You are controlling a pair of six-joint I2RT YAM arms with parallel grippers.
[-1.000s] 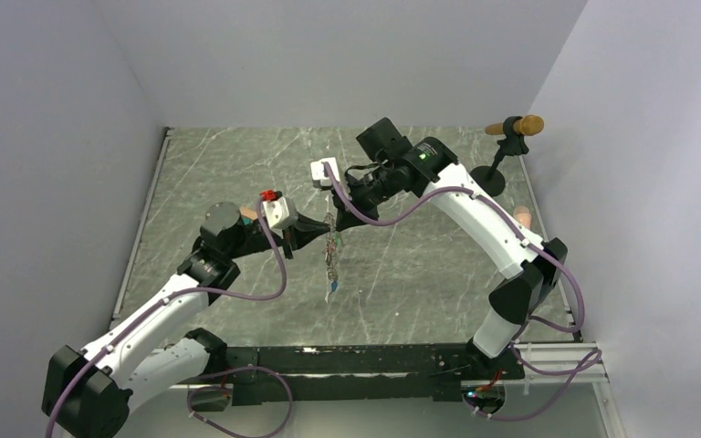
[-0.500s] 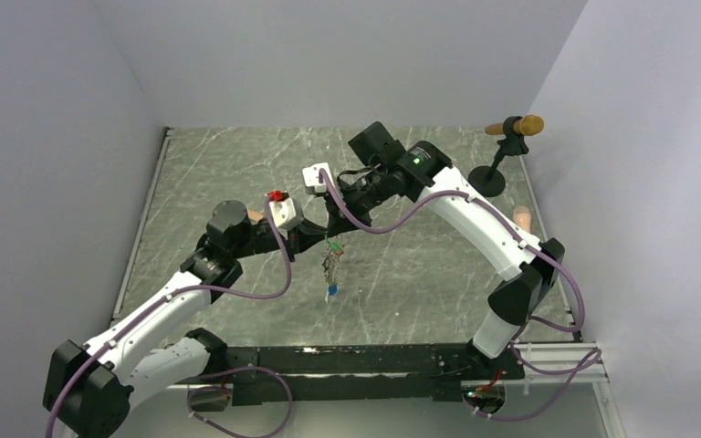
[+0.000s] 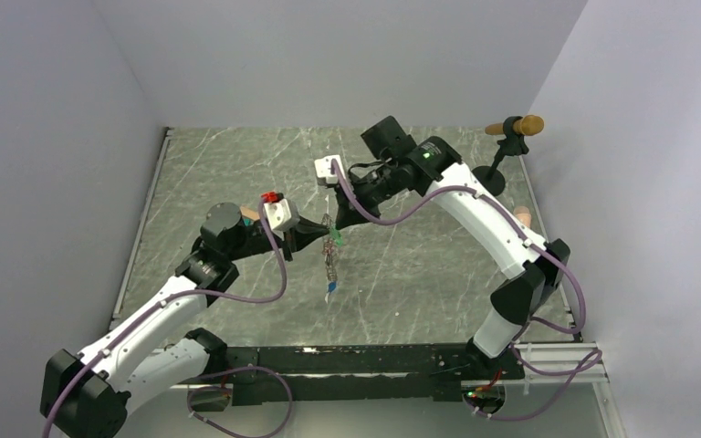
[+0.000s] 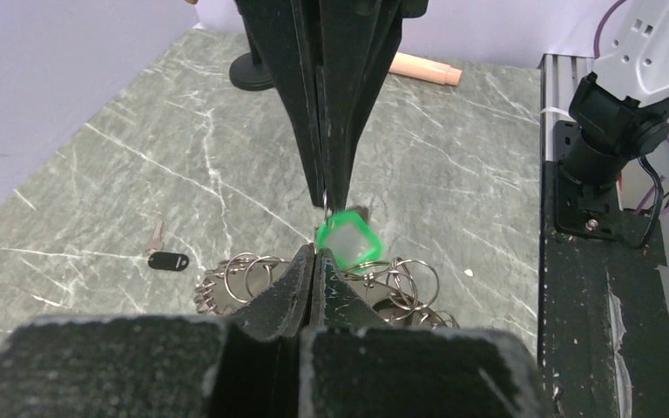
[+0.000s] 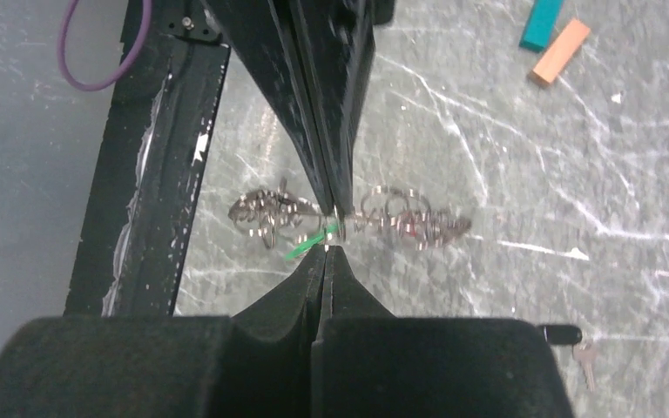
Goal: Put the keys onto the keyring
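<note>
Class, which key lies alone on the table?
The black-headed key, flat on the table; the green-tagged key hangs lifted with the keyring.

Teal block (image 5: pixel 542 23) beside orange block (image 5: pixel 561 50) on marble table (image 3: pixel 237 164); black stand (image 3: pixel 514 126), perhaps a microphone, far right.

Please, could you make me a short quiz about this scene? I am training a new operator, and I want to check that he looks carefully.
1. True or false: the left claw and the right claw both stand wide open.
2. Which colour is the key tag between the two claw tips? A red, B green, C yellow.
3. Fill the gap: the black-headed key lies on the ___, apart from both claws.
Key: 1 false, both are shut. 2 B. 3 table.
</note>
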